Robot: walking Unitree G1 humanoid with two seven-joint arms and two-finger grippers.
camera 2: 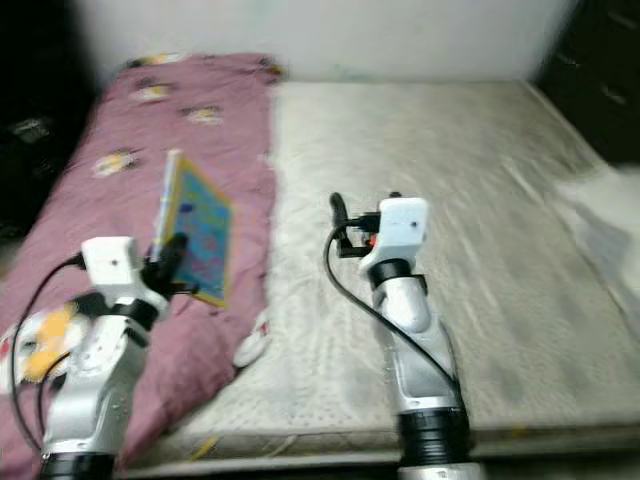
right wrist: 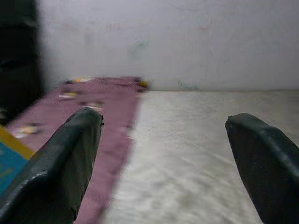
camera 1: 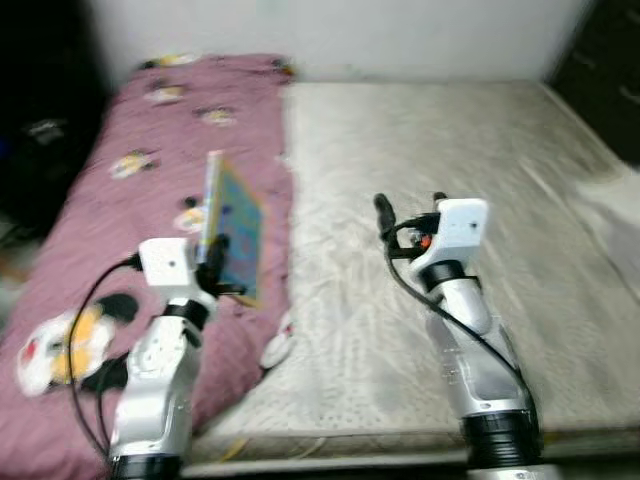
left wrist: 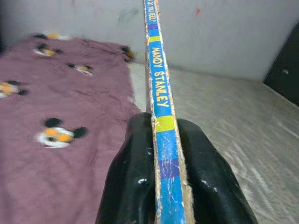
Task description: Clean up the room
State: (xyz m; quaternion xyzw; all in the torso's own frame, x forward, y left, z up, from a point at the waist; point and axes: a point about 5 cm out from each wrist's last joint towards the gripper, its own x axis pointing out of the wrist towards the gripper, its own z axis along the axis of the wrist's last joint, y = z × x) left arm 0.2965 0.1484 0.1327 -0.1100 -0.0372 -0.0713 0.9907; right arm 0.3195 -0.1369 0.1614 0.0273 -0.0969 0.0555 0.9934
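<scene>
A thin blue and yellow picture book (camera 1: 234,222) stands upright on its edge above the maroon blanket (camera 1: 120,200), with my left gripper (camera 1: 213,258) shut on its lower part. In the left wrist view the book's blue spine (left wrist: 161,107) runs straight up between the two black fingers (left wrist: 133,177). My right gripper (camera 1: 408,215) hovers open over the bare mattress (camera 1: 450,180), nothing between its fingers (right wrist: 60,158).
The maroon blanket with cartoon mouse prints covers the bed's left strip. A white wall (camera 1: 400,30) runs behind the bed. Dark furniture (camera 1: 610,70) stands at the far right, dark clutter (camera 1: 35,140) at the left. A pale cloth (camera 1: 615,215) lies on the mattress's right edge.
</scene>
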